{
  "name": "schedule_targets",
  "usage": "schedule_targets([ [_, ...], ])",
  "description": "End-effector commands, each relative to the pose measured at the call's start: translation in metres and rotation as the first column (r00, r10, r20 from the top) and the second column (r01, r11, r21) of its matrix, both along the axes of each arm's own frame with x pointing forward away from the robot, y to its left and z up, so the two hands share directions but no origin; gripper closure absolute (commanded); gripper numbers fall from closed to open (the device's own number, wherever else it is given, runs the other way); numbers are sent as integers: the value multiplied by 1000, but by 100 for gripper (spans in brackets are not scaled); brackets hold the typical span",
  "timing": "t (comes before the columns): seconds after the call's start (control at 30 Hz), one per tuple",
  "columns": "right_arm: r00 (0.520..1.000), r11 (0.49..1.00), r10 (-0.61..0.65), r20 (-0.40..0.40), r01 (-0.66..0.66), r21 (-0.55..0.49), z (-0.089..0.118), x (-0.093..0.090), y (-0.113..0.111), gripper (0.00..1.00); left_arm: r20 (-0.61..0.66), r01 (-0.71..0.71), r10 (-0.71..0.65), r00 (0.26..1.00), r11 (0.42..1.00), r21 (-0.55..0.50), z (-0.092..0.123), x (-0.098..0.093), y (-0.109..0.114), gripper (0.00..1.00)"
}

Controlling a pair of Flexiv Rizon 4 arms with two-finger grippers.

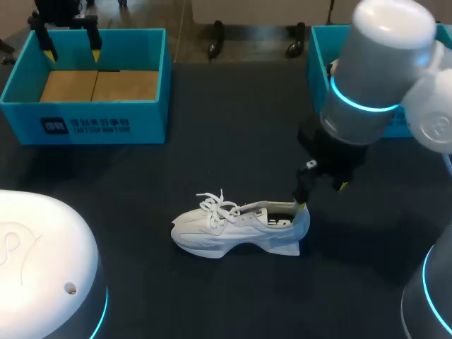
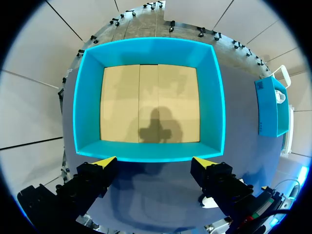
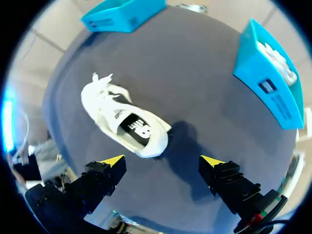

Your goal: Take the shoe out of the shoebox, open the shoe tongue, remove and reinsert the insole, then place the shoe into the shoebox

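The white shoe [image 1: 240, 226] [image 3: 124, 122] stands on its sole on the dark bench [image 1: 212, 155], outside any box. Its toe points to my left and its laces are splayed loose. It has a smooth upper and a chunky wedge sole, and a dark-printed insole shows through the opening.

Just behind its heel hangs my right gripper [image 1: 321, 196] [image 3: 163, 161], fingers spread wide and holding nothing. I cannot tell whether one yellow tip touches the heel collar.

Well beyond the shoe on my left side sits the teal shoebox [image 1: 141, 123] [image 2: 87, 97], straight-walled, with a floor of flat tan cardboard panels. My left gripper [image 1: 70, 51] [image 2: 153, 162] hovers over it, fingers wide apart.

Beyond the shoe on my right side is a second teal box [image 1: 318, 49] [image 3: 273, 92] with something white and crumpled-looking [image 3: 280, 56] inside it.
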State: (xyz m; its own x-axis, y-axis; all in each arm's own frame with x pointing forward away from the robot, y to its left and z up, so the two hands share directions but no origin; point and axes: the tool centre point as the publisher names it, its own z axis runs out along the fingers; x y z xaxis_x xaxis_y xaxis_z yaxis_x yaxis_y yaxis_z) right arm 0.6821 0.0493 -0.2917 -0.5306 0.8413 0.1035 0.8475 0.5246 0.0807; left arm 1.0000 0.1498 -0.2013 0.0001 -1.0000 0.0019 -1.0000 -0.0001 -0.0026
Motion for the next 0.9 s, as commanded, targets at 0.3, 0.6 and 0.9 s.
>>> schedule_targets([
  [0.3,943,818,315,108,-327,472,-9,0,-8,0,-2,0,0,1000,1000,1,1,0,0,0],
  [0.6,889,628,270,370,-454,633,-4,7,-44,0,-2,0,0,1000,1000,1,1,0,0,0],
  [0.9,840,598,200,504,-512,616,-26,2,-32,0,-2,0,0,1000,1000,1,1,0,0,0],
])
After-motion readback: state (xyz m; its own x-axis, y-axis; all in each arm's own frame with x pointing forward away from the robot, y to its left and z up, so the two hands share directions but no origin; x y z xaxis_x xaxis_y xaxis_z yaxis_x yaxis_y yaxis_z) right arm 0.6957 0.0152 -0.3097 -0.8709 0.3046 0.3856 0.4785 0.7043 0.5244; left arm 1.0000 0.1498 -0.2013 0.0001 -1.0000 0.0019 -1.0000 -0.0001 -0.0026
